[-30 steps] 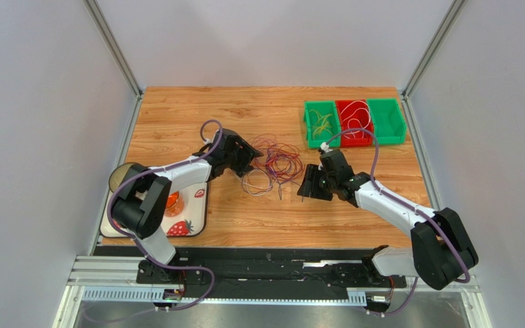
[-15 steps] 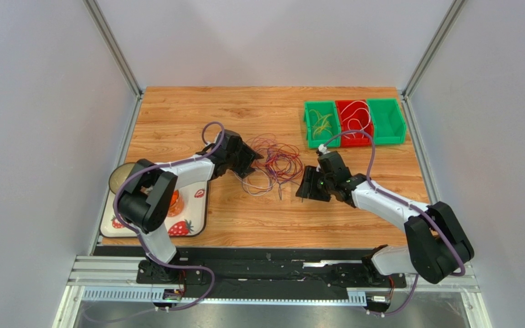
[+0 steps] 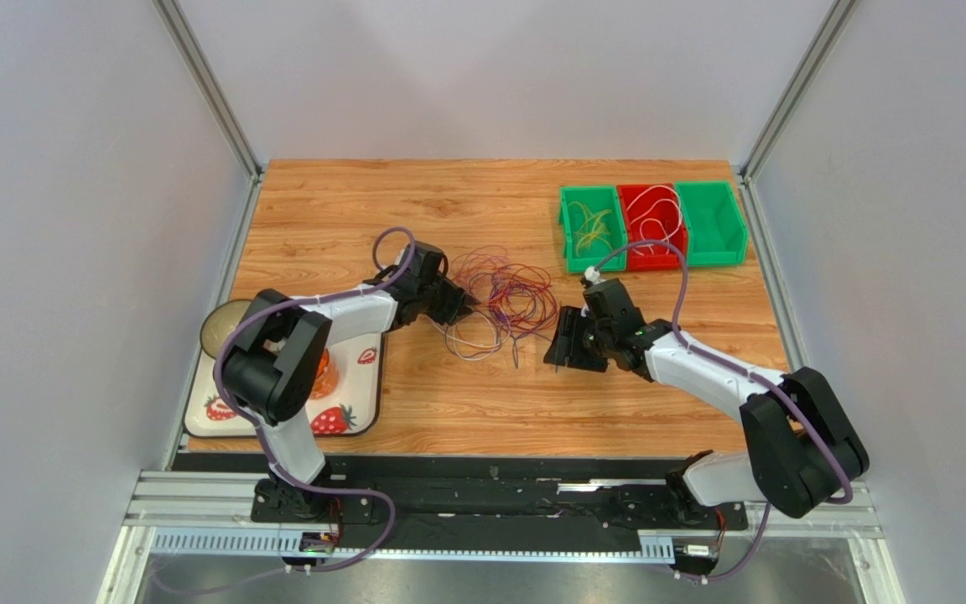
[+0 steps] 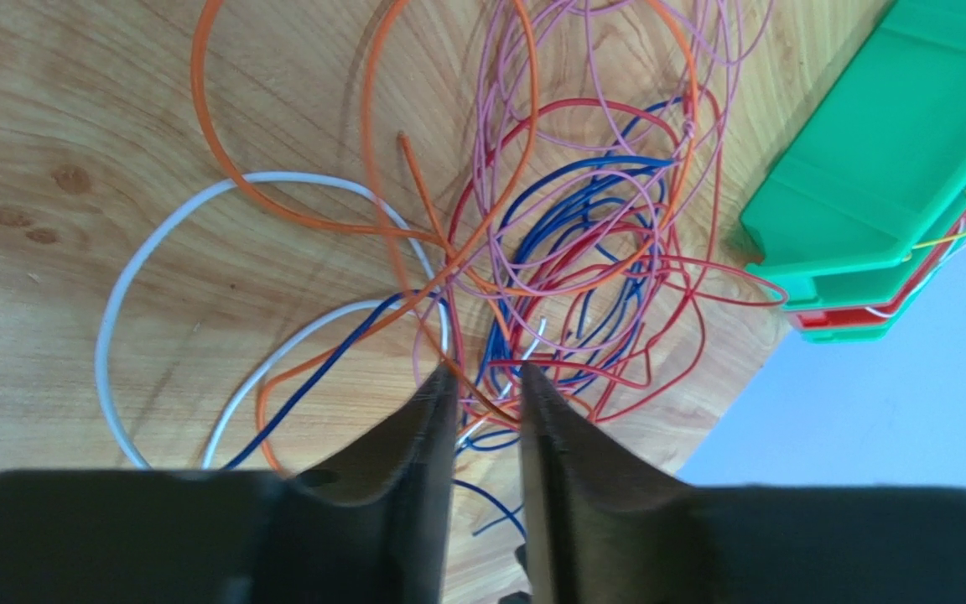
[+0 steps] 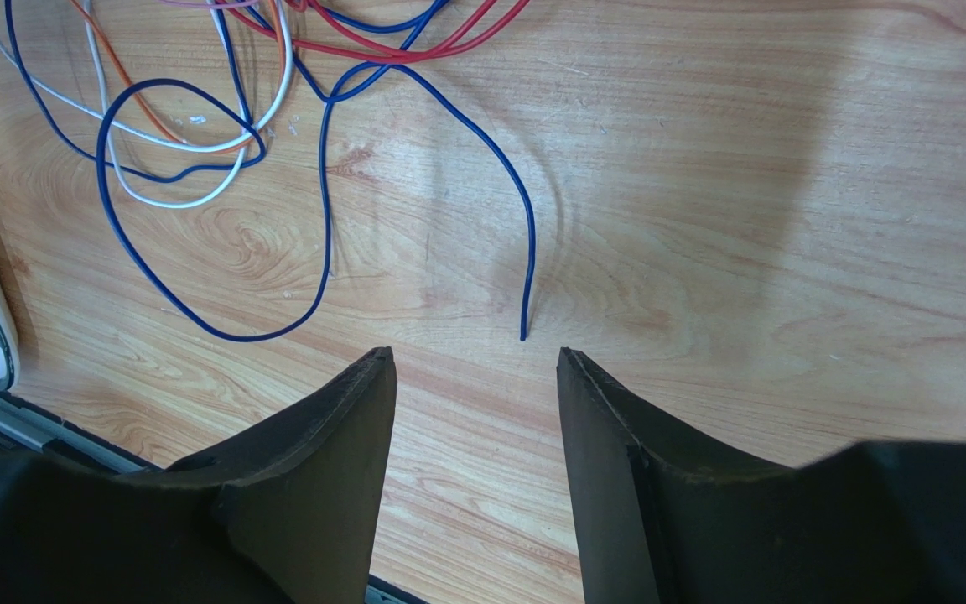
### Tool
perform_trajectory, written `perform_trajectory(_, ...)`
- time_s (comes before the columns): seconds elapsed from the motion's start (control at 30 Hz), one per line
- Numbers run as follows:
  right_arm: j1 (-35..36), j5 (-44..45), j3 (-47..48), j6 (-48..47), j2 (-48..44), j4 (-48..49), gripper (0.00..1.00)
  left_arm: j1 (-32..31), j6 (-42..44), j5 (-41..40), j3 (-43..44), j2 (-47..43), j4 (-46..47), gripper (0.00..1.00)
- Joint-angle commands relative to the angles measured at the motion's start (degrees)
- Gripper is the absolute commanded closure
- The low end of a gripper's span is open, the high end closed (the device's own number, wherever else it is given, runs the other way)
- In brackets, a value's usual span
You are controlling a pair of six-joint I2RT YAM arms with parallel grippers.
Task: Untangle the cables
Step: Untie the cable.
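Note:
The cables [image 3: 501,300] lie as a loose tangle of red, pink, orange, blue and white loops mid-table. My left gripper [image 3: 457,306] is at the tangle's left edge. In the left wrist view its jaws [image 4: 486,378] stand a narrow gap apart, with orange, red and blue strands [image 4: 576,239] crossing between the tips; nothing is pinched. My right gripper [image 3: 564,349] sits at the tangle's right, low over the wood. Its jaws [image 5: 473,355] are open and empty, and a loose blue cable end [image 5: 525,334] lies just ahead of them.
Three bins stand at the back right: green [image 3: 591,229] holding yellow wire, red [image 3: 649,227] holding white wire, green [image 3: 710,223]. A strawberry-print tray [image 3: 356,403] with an orange item and a round dish [image 3: 226,325] lie at the left.
The left gripper's jaws have narrowed markedly around strands at the tangle's edge, and that arm has dipped slightly. The right arm has barely shifted and stays open.

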Motion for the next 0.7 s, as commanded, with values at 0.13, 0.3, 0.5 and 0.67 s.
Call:
perform_trajectory(0.13,0.35,-0.19,0.94,-0.25,0.99,2.43,0.46,-0.08,1.49,0.19,3.33,-0.64,0.47,0.99)
perform_trajectory(0.3,0.26,-0.1,1.03,-0.25,1.43,2.43,0.47,-0.17,3.33,0.45,3.51,-4.68,-0.32,1.0)
perform_trajectory(0.5,0.35,-0.01,0.77,-0.25,1.08,2.61,0.47,-0.52,7.55,0.01,5.18,-13.72,-4.98,1.0)
perform_trajectory(0.67,0.35,0.34,0.41,-0.07,0.47,2.87,0.47,-0.96,11.32,-1.04,8.25,-22.43,-10.43,1.0)
